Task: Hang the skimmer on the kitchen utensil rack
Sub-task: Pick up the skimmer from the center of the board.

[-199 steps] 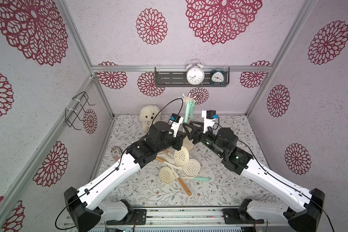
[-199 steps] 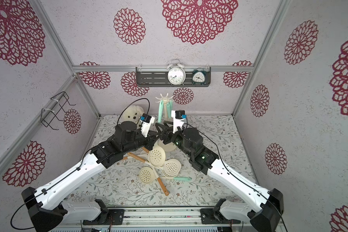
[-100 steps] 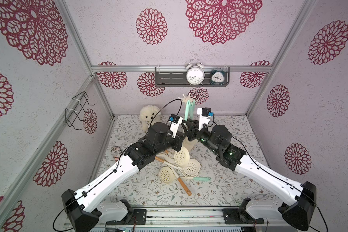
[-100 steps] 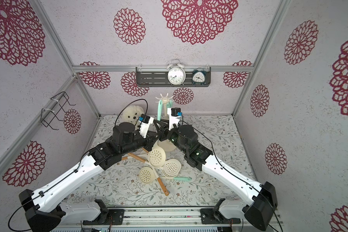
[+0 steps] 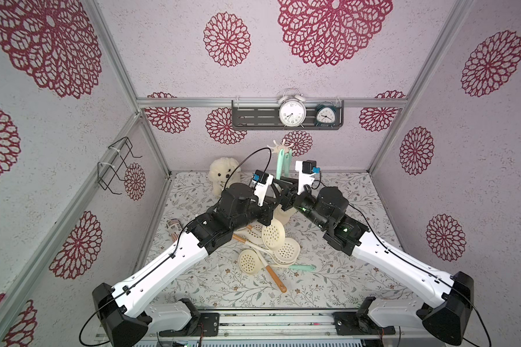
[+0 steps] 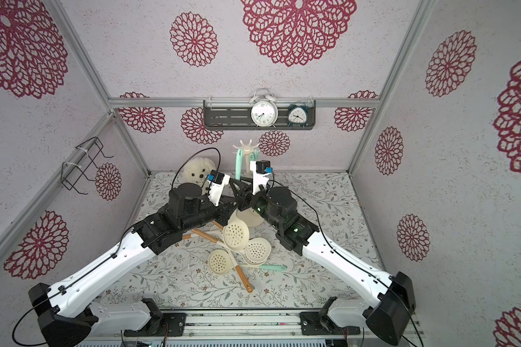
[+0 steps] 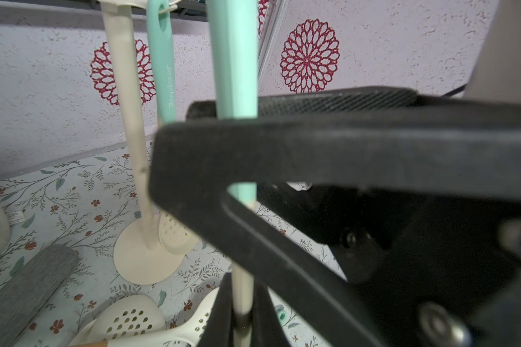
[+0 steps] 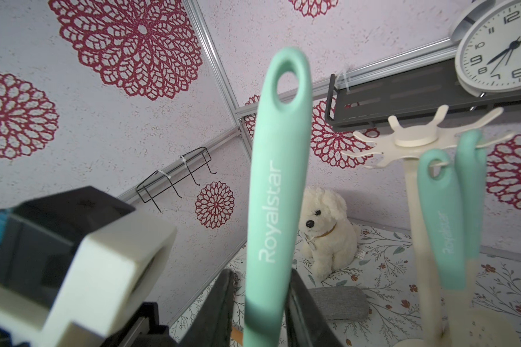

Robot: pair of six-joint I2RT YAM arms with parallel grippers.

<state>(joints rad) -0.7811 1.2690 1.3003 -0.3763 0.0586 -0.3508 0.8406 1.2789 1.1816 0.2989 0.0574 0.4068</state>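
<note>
The skimmer stands upright between both grippers, its mint handle [image 8: 277,180] topped by a hanging hole. My left gripper [image 7: 243,281] is shut on its cream shaft [image 7: 242,303]. Higher up, my right gripper [image 8: 262,273] is part open around the mint handle, one finger on each side. In both top views the grippers meet in front of the kitchen utensil rack [image 5: 280,147] [image 6: 246,147], a cream pole with a star crown [image 8: 415,141] and a round base [image 7: 145,258]. Two mint-handled skimmers [image 8: 439,216] hang on it.
Several loose skimmers [image 5: 286,249] lie piled on the floral table, one with a wooden handle [image 5: 272,276]. A plush dog [image 5: 221,177] sits at the back left. A dark grey shelf [image 5: 253,117] with clocks and a black wire rack [image 5: 115,162] hang on the walls. A grey pad [image 8: 337,300] lies near the dog.
My right arm has swung in toward the left gripper, and its jaws have narrowed around the mint handle. The left gripper has kept hold of the shaft and barely moved.
</note>
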